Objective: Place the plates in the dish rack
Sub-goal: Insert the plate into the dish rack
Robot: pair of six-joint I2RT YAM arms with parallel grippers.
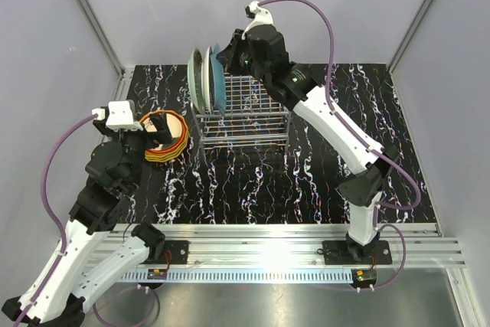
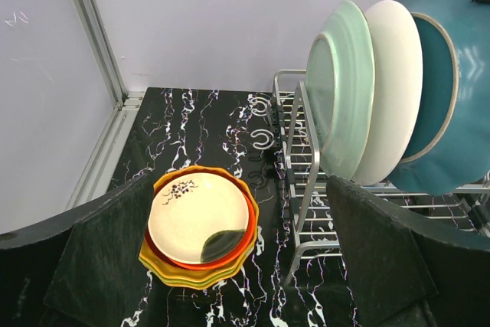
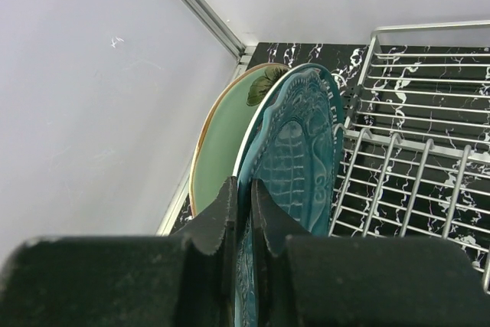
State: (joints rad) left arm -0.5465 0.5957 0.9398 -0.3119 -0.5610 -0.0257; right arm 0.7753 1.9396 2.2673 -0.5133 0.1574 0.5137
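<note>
The chrome wire dish rack holds three plates upright at its left end: a mint green plate, a cream plate and a teal plate. My right gripper is shut on the teal plate's top rim, with a finger on each face; the cream plate stands just behind it. A stack of plates lies flat on the table left of the rack, cream on top, red-orange, orange and yellow-green below. My left gripper hovers open and empty above the stack.
The right part of the rack has bare slots. A metal frame post and grey walls bound the black marbled table at the left and back. The rack's near side rail stands close to the stack.
</note>
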